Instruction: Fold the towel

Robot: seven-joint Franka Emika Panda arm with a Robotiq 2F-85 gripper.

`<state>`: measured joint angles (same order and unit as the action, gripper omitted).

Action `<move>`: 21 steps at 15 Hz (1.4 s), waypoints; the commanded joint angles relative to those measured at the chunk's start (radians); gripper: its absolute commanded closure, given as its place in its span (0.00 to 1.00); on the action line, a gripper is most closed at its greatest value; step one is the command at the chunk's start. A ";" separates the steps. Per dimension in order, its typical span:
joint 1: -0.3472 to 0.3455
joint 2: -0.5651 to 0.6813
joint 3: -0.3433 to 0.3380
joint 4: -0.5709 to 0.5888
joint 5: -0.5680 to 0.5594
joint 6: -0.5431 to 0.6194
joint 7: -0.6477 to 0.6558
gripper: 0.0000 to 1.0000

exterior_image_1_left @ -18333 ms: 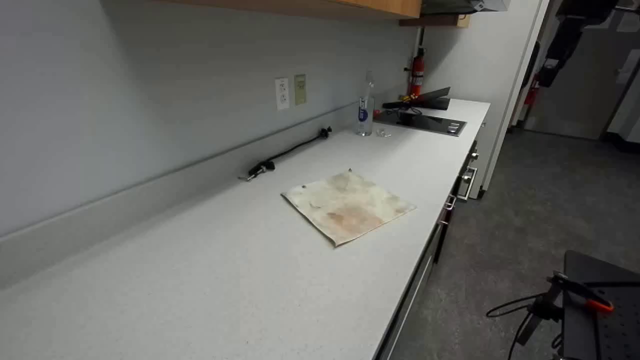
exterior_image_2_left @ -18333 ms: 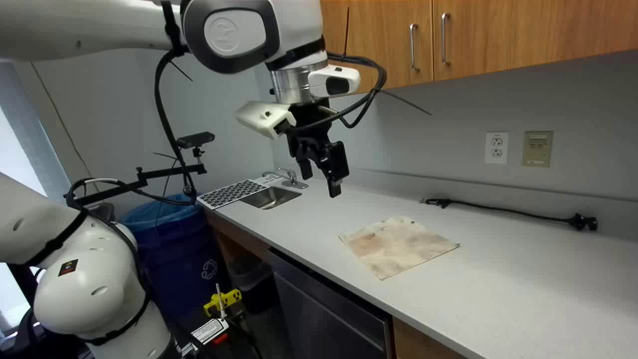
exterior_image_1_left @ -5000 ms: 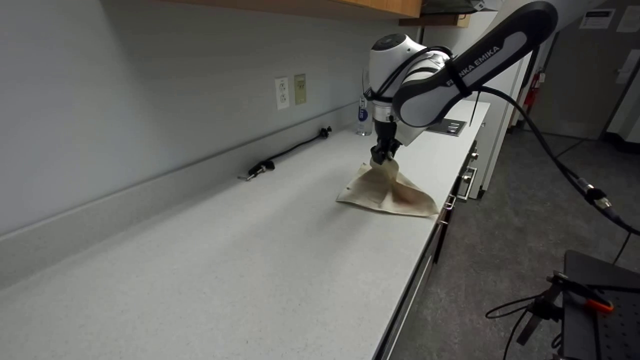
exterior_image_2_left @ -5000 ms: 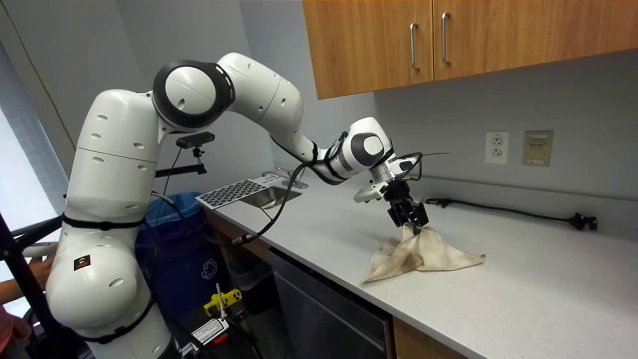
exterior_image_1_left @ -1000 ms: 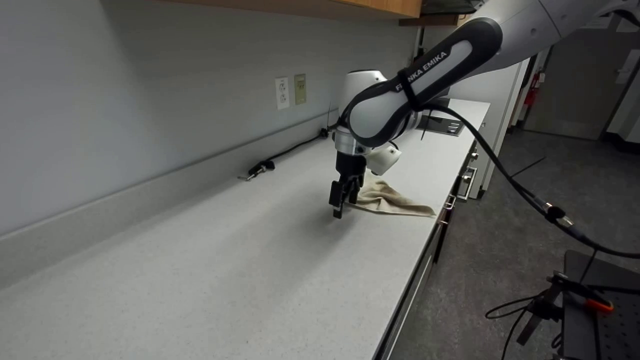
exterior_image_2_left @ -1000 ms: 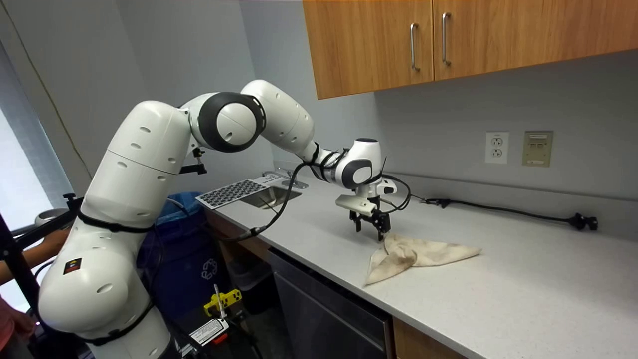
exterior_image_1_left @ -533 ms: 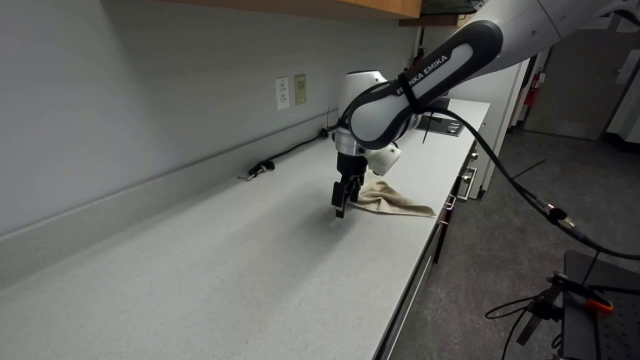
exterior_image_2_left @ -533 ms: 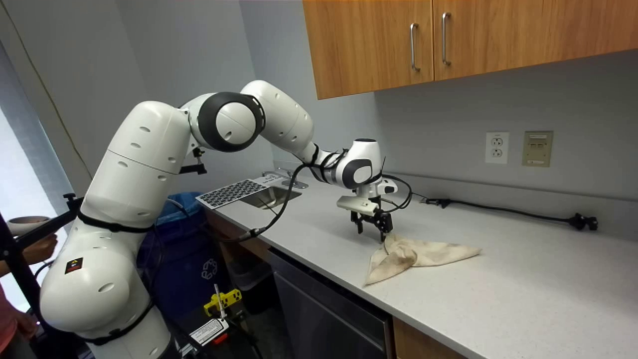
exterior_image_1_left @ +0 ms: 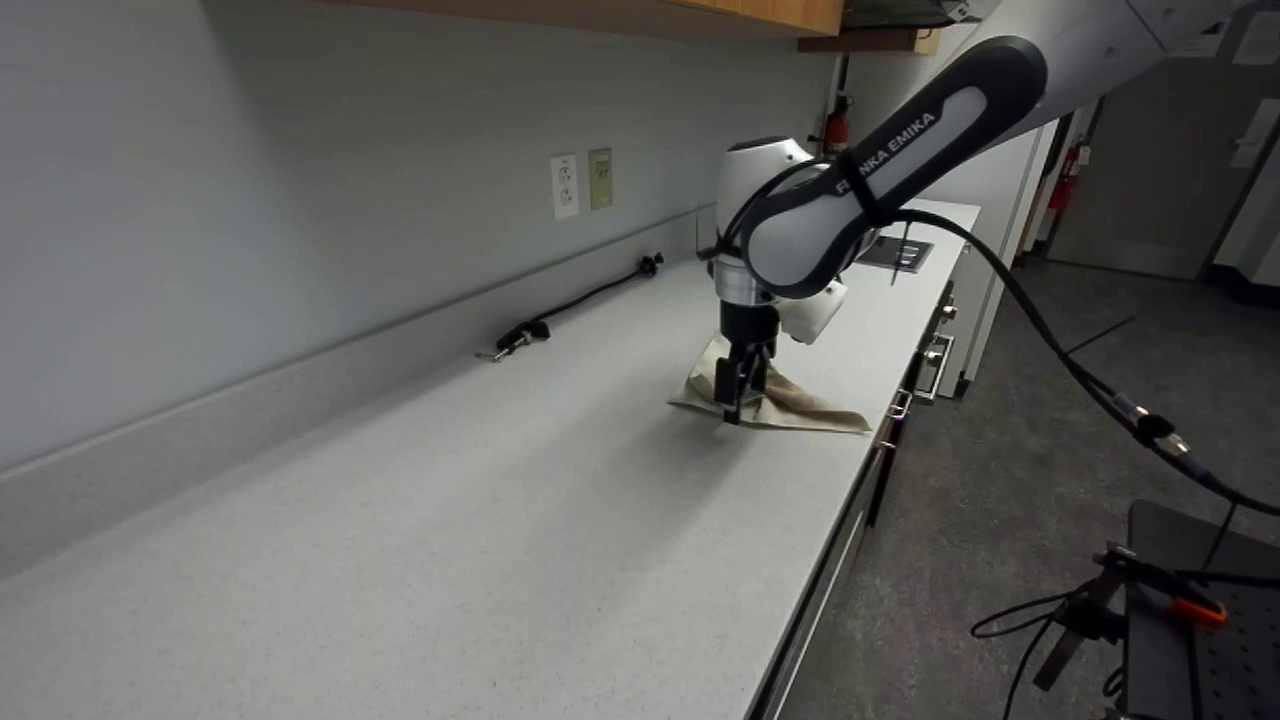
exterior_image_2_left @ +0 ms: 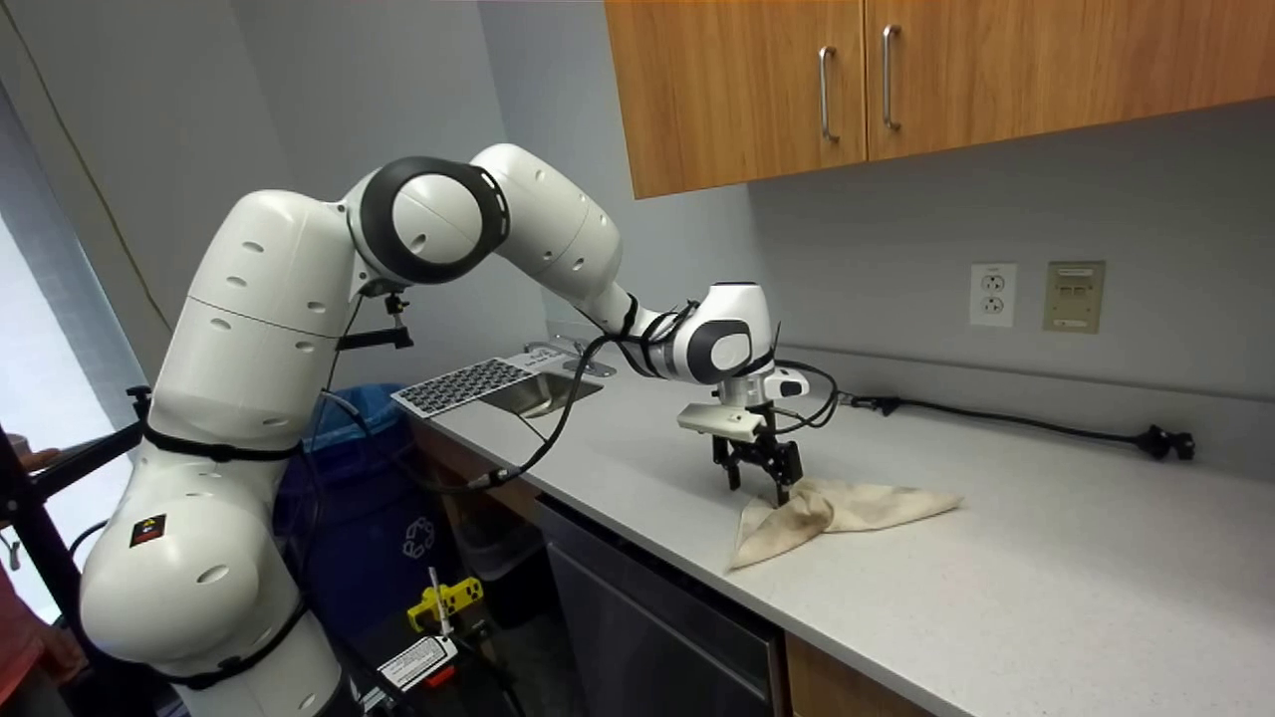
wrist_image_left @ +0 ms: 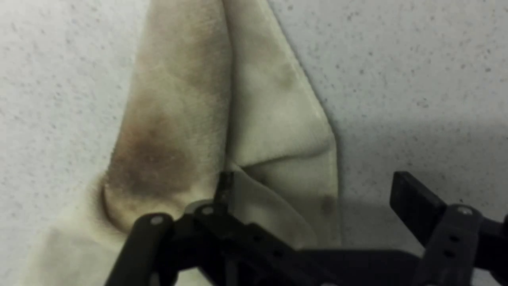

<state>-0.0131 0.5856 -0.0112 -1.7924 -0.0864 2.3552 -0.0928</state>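
The towel (exterior_image_2_left: 882, 508) is seen creased on the counter (exterior_image_2_left: 1046, 597), lower right of centre in an exterior view. Low in the wrist view, the gripper (wrist_image_left: 311, 182) is spread wide, one finger (wrist_image_left: 225, 186) seen over the towel.

Towel (exterior_image_2_left: 855, 508) — cream-beige with brownish blotches — is lying rumpled and partly folded over on the pale speckled counter (exterior_image_2_left: 1036, 597). Folds are overlapping near its middle beside the darkest stain; two tapered ends are pointing apart, one sitting near the counter's front edge.
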 commanded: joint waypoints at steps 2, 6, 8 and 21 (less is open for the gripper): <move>0.019 -0.111 -0.047 -0.139 -0.057 0.049 0.071 0.00; 0.017 -0.142 -0.071 -0.199 -0.083 0.084 0.126 0.00; 0.015 -0.147 -0.084 -0.225 -0.089 0.093 0.152 0.00; 0.012 -0.149 -0.129 -0.293 -0.090 0.093 0.236 0.00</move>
<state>-0.0119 0.4661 -0.1269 -2.0441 -0.1498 2.4363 0.1101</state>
